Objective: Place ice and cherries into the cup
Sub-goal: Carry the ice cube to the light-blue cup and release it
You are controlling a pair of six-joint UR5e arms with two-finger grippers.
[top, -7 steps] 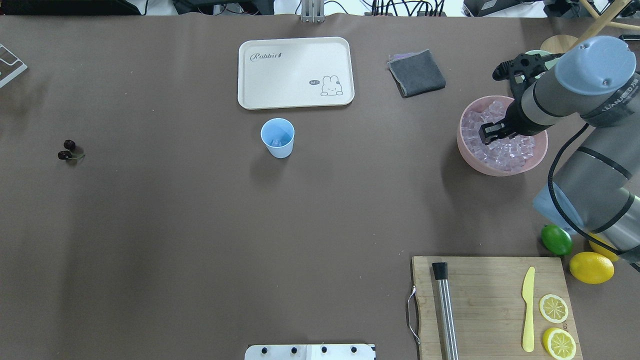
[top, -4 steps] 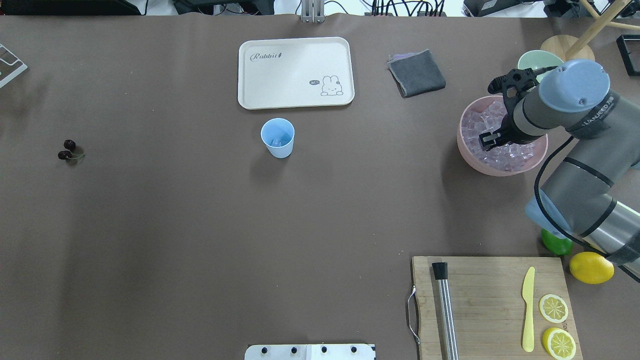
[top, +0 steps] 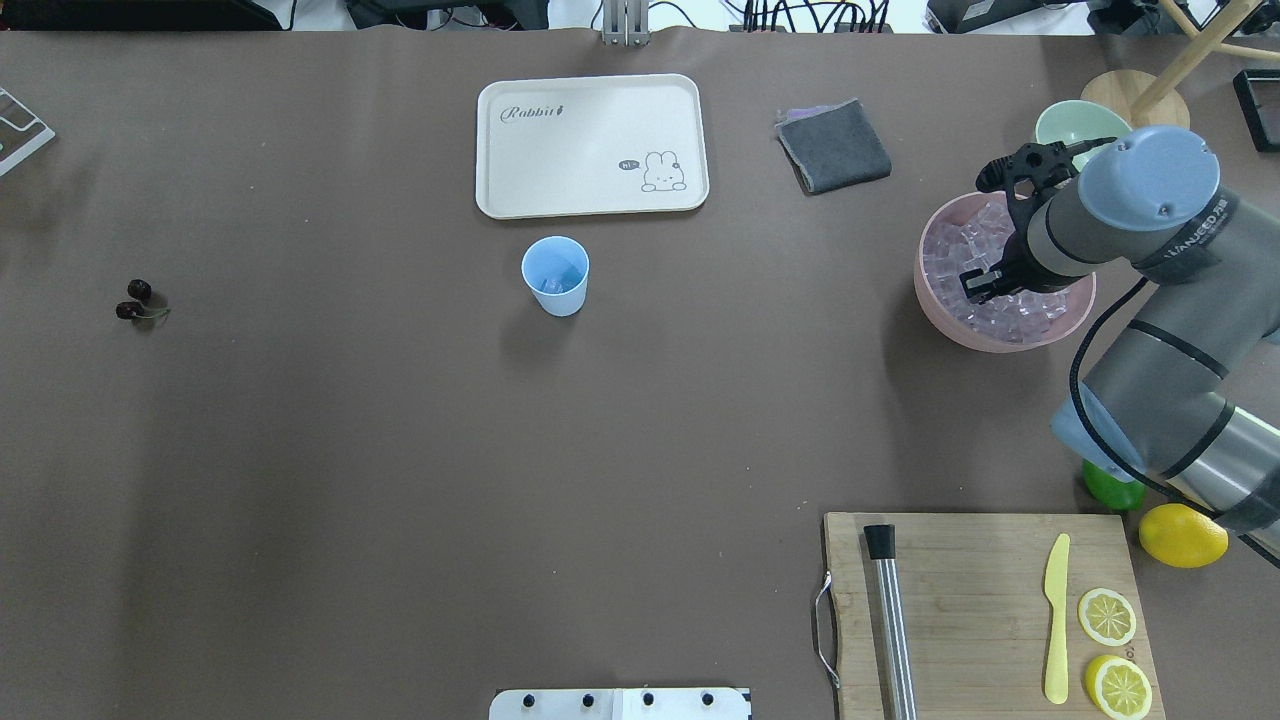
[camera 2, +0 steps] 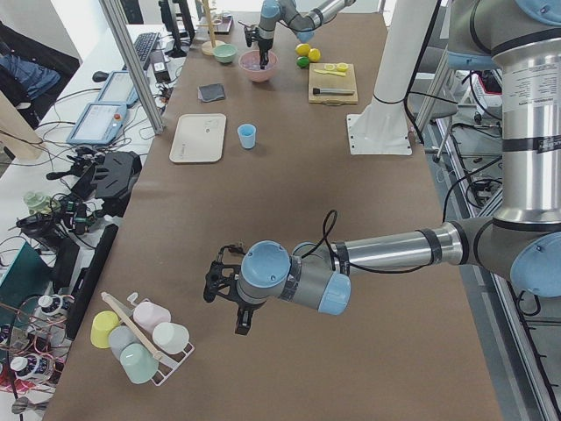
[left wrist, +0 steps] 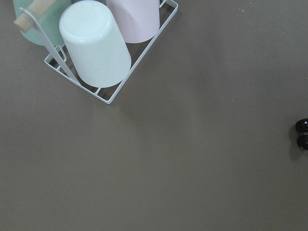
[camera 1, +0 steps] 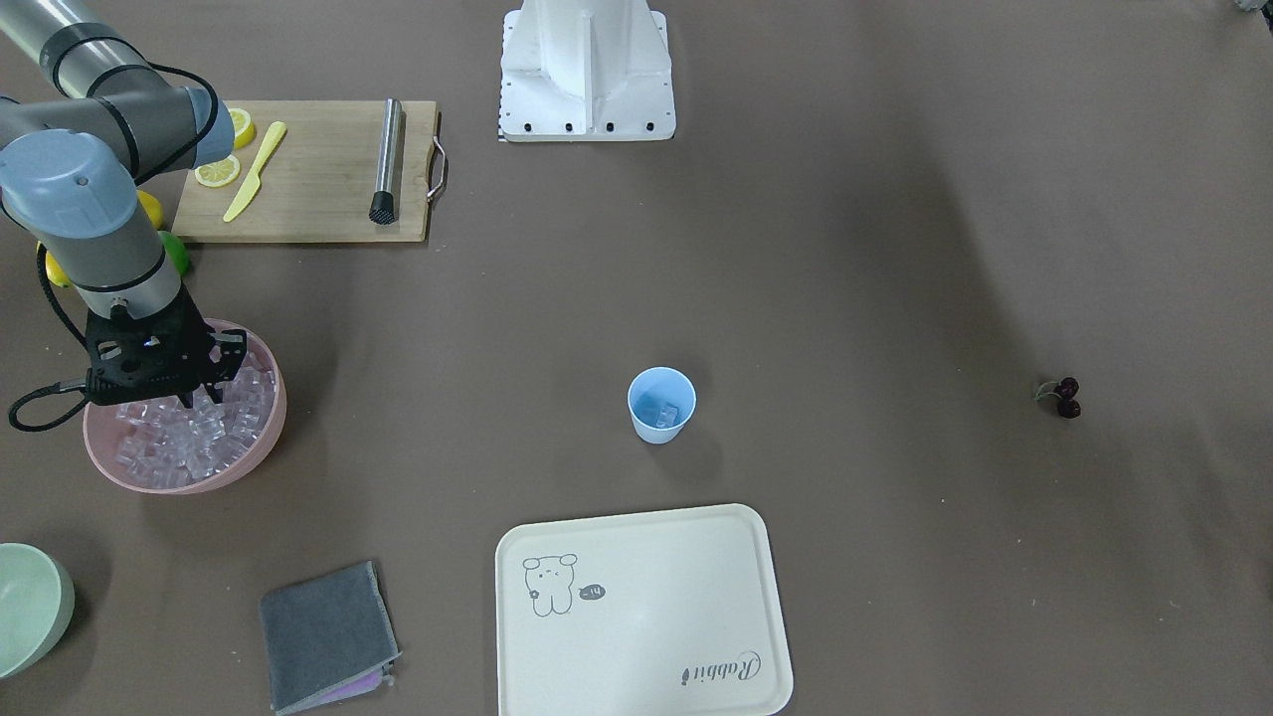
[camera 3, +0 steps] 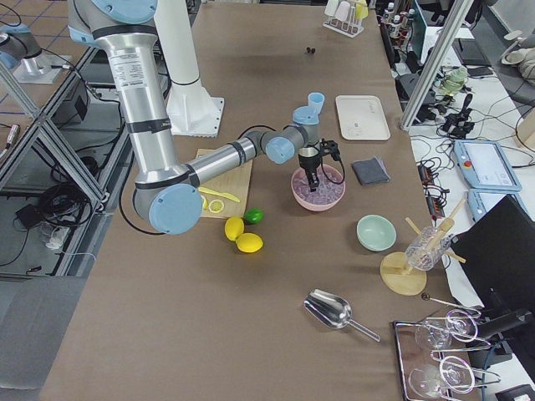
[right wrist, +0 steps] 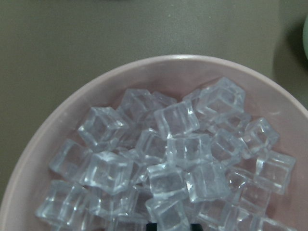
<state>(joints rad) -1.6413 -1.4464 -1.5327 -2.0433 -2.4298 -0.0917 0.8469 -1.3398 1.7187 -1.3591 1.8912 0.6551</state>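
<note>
Front view: the right gripper (camera 1: 199, 398) is down in the pink bowl (camera 1: 281, 408), its tips among the ice (camera 1: 164, 447). I cannot tell whether it is clamped on a piece. The cup (camera 1: 660, 406) stands mid-counter (camera 1: 845, 298) with what looks like 1 or 2 pieces of ice inside, so that part seems begun.

Overhead: the cherries (top: 135, 300) lie on the counter, well apart from the cup and not yet moved.

Left side view: the left gripper (camera 2: 243, 320) hangs over bare counter; it stands wide open.

Right wrist view: plenty of ice fills the bowl.

Likely left: perhaps more ice, then the cherries.
</note>
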